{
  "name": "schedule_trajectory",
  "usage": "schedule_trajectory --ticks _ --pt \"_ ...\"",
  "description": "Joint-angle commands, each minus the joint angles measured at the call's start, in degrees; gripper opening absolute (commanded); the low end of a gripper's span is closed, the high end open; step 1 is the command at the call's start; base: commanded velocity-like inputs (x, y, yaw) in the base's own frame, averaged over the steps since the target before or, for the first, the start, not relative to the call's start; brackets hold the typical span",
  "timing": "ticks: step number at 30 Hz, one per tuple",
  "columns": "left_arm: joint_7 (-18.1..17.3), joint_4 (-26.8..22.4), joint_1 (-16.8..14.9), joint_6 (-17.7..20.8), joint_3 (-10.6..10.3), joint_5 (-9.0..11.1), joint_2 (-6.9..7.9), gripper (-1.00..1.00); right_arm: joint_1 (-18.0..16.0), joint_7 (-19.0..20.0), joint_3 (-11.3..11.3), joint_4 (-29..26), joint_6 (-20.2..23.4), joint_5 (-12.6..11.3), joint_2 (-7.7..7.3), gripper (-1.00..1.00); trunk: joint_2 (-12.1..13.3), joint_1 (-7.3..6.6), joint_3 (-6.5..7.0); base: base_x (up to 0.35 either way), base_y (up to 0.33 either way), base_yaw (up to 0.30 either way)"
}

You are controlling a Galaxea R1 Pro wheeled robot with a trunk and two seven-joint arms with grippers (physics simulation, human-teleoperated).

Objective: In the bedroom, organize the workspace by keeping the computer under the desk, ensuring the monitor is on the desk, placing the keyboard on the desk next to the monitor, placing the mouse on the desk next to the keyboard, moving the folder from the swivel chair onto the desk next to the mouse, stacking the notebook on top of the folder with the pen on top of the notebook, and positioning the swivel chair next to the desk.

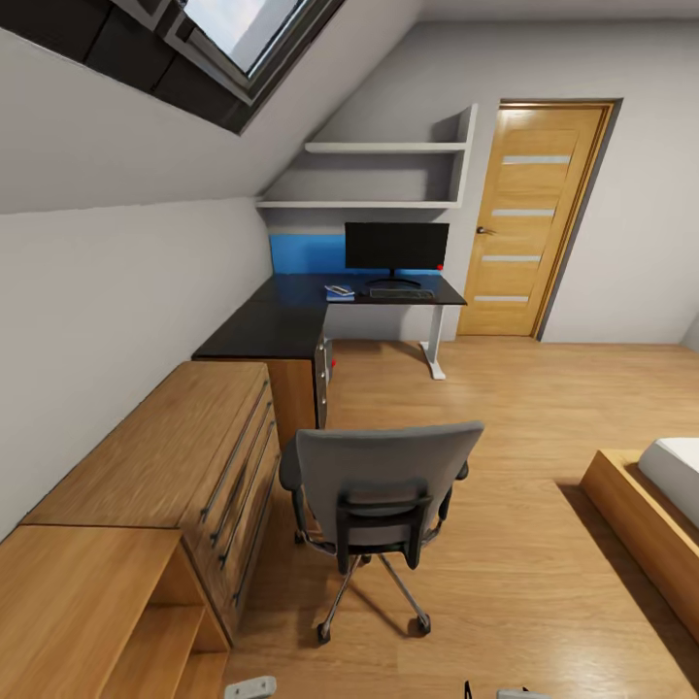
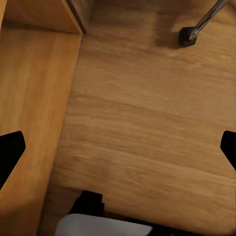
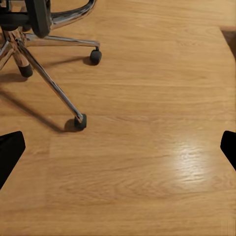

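Right wrist: swivel chair beyond gripper.

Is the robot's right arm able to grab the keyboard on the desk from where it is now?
Probably not. The keyboard lies far off on the desk in front of the monitor, and the swivel chair stands between. The right gripper hangs open over bare floor, so the robot would likely need to drive closer.

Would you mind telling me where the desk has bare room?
The desk is bare along its near wing beside the drawers. It is crowded at the far end, around the monitor, the keyboard and a small stack.
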Motion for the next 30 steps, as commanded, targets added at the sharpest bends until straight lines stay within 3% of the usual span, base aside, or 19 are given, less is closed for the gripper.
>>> schedule_trajectory --ticks 1,30 --pt "0.34 -0.15 -0.07 -0.10 -0.49 0.41 0.07 1.00 -0.04 -0.37 0.51 0.03 -0.06 -0.23 0.04 1.00 -0.45 0.23 -0.24 0.000 0.000 0.000" --pt "0.34 -0.13 -0.06 -0.10 -0.58 0.38 0.19 1.00 -0.04 -0.37 0.61 0.04 -0.05 -0.14 0.06 1.00 -12.08 6.60 -5.45 0.000 0.000 0.000"
